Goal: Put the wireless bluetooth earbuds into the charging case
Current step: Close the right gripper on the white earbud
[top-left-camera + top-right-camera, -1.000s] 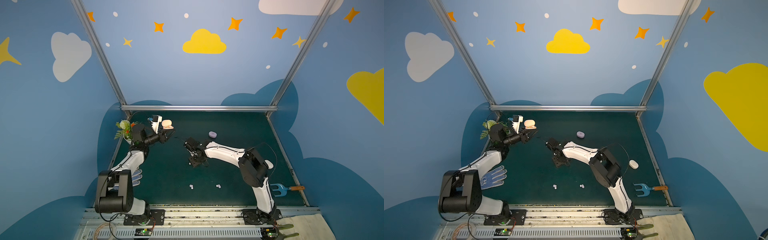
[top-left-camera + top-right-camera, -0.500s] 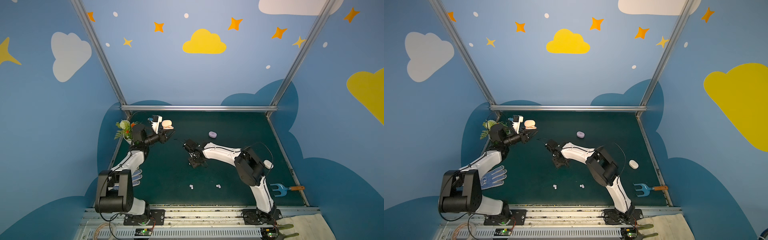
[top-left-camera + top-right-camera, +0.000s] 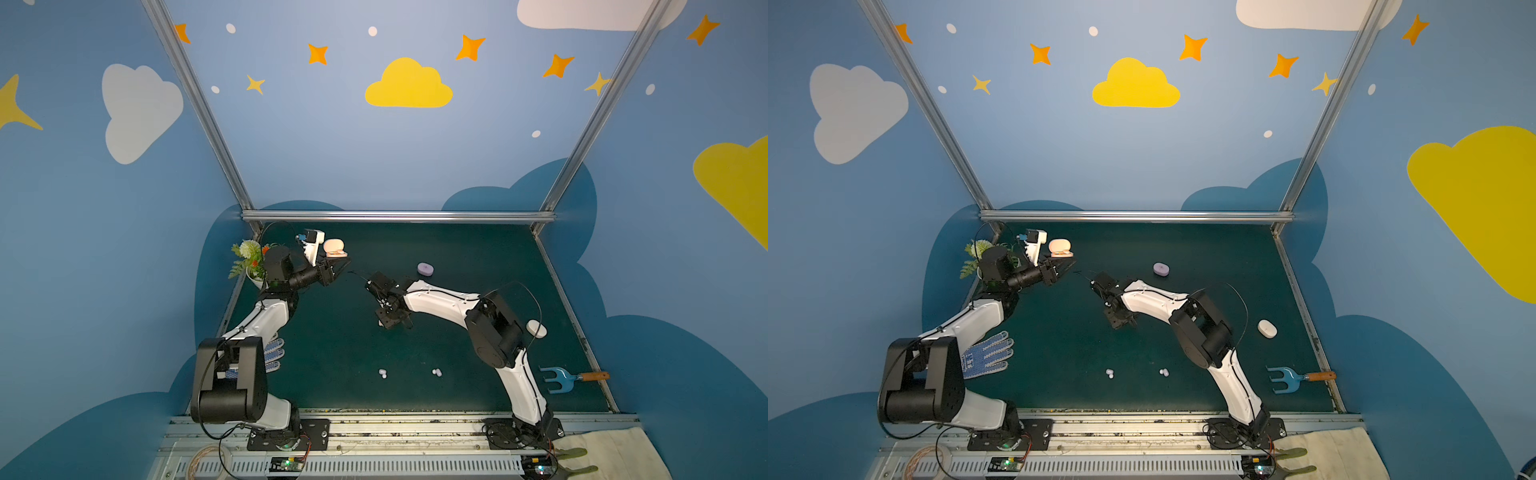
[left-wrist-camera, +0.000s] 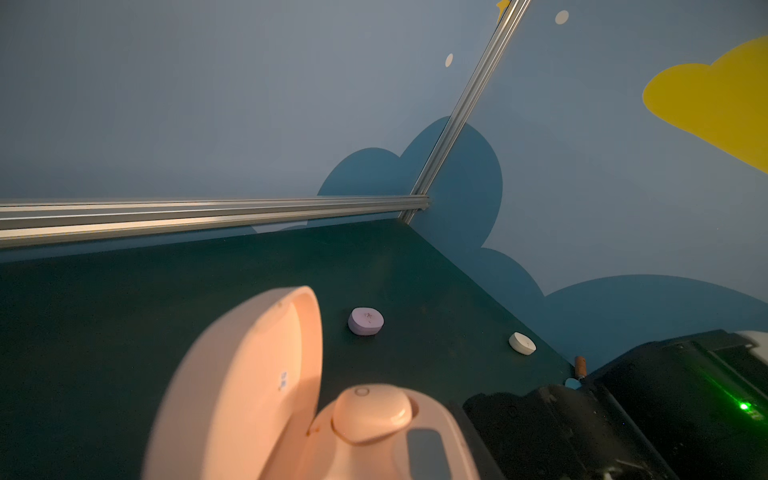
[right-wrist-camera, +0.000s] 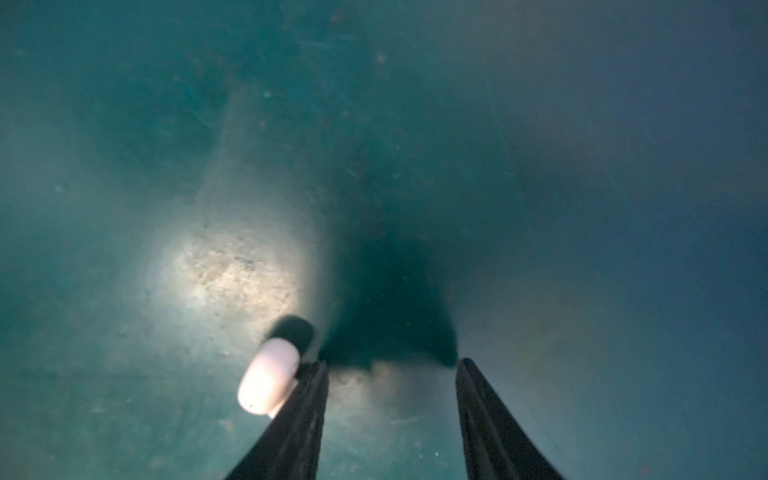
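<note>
The left tool [image 3: 341,263] is clenched on the peach-pink charging case [image 3: 334,248], holding it up off the table [image 3: 332,340] near the back-left corner; the case's lid [image 4: 249,374] stands open, and the left wrist view shows 1 seated bud [image 4: 370,411] of the same peach-pink in its base; the right tool [image 5: 390,365] is down low over the middle of the table, released, its 2 fingers [image 5: 299,415] apart with only bare table between them; 1 loose bud [image 5: 270,382], pale pink, lies on the table just outside 1 finger, and whether it touches that finger I cannot tell; nearer the front edge lie 4 more tiny pale buds in 2 pairs, the left pair [image 3: 381,373] and the right pair [image 3: 436,372], well apart, too small for me to tell their colours. A closed lavender case [image 3: 425,269] sits behind the right tool; a closed white case [image 3: 536,329] lies toward the table's right edge.
</note>
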Controlling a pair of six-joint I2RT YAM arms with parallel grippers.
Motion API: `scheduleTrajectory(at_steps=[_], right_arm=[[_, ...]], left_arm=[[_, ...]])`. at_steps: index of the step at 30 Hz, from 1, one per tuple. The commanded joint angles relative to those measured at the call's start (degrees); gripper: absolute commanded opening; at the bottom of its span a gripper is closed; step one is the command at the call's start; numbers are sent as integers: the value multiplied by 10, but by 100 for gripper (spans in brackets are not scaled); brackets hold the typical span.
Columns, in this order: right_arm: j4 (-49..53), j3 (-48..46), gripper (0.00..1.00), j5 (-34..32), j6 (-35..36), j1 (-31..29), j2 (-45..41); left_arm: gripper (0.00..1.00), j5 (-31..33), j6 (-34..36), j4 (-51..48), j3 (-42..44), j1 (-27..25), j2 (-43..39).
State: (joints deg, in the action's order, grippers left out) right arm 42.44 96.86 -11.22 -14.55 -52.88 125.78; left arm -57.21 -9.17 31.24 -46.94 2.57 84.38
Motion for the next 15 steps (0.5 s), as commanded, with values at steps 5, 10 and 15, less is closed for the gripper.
scheduleTrajectory(at_steps=[5,10,15], right_arm=[[28,13,50,45,-33,9,-48],[30,27,47,88,-61,2,-48],[29,41,46,101,-74,-9,-29]], left_arm=[[21,-11,8,3,-17,0,7],[21,-17,0,11,-17,-1,13],[21,-20,-4,15,-14,-9,15]])
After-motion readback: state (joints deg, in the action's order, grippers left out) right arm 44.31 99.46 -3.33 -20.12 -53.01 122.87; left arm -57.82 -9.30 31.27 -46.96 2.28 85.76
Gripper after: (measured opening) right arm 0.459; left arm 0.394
